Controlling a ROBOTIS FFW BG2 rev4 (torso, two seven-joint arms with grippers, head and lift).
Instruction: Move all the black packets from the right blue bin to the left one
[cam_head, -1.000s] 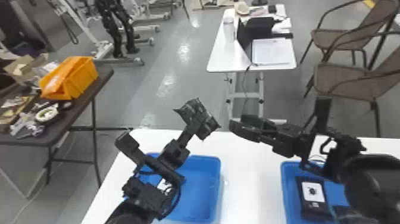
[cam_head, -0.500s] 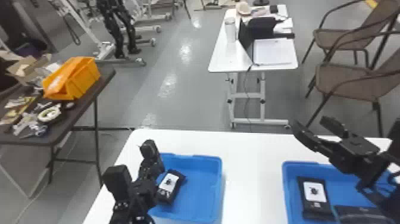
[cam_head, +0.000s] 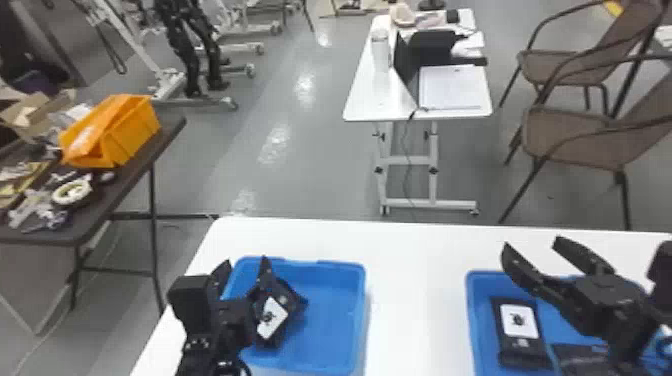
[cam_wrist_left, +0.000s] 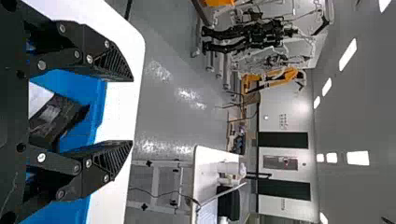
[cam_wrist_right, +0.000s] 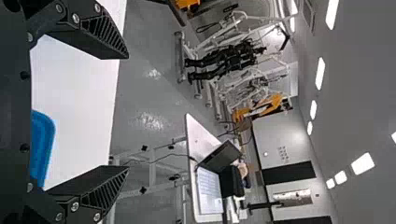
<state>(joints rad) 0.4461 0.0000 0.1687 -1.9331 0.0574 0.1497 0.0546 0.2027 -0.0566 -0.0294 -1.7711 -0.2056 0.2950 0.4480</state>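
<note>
- Left gripper (cam_head: 244, 265): open, fingers apart over the left blue bin (cam_head: 364, 300), partly covering it.
- Black packet (cam_head: 291, 299) inside: white label, dark emblem; one side hidden.
- Right blue bin (cam_head: 473, 320), cut off below: upright-labelled packet (cam_head: 511, 345), similar emblem; beside it, a dark item (cam_head: 580, 354), mostly hidden.
- Right gripper (cam_head: 531, 245): open above that bin.

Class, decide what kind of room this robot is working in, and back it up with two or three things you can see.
Probably a robotics lab or workshop: a black legged robot hangs by a white frame, a laptop sits on a wheeled desk, and parts surround an orange bin.
</note>
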